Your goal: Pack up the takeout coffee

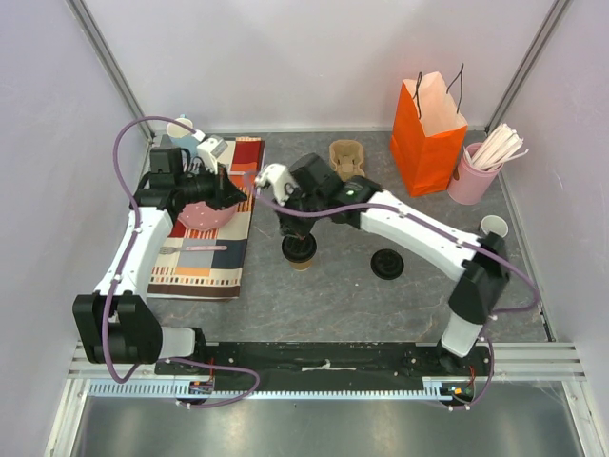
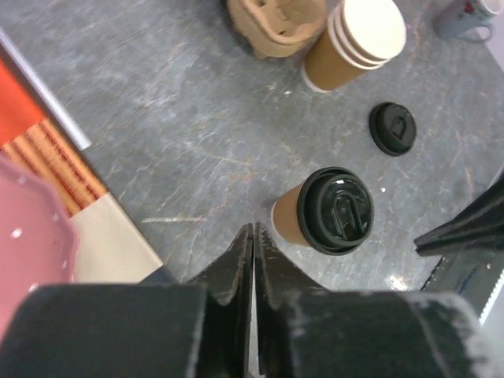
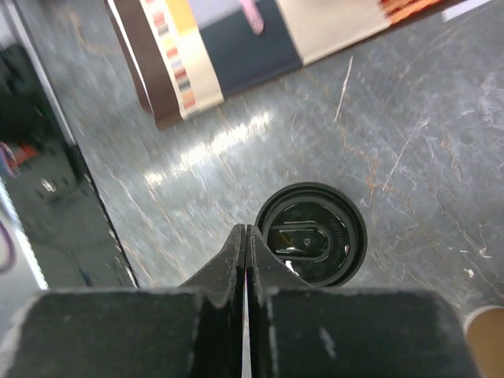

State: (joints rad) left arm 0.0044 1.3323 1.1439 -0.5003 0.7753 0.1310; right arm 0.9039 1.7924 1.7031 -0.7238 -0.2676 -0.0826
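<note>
Starting on the left: your left gripper (image 2: 252,236) has its jaws pressed flat together with nothing in them. It hangs over the pink bowl (image 1: 206,218) on the striped mat (image 1: 205,255), but it's in this one too. I'd bring it to the cup's lid next.

Mid-table is the takeout coffee (image 2: 327,214), upright on the bare tabletop with its black lid on, just right of the mat. Your right gripper (image 3: 246,234) is right above it with its jaws also squeezed shut, tips beside the lid's rim, holding nothing.

So the step, as I read it, is pressing the lid down onto the cup with both grippers. Keep the jaws shut, then come down onto the lid itself. A kraft cup probably dents easily, so go gentle on the press. Keep it vertical.

Further right there's a spare lid (image 1: 387,264) lying flat; steer over it. The orange bag (image 1: 426,141) at the back right looks like the destination. Its mouth is open, so later lower the cup straight in.
</note>
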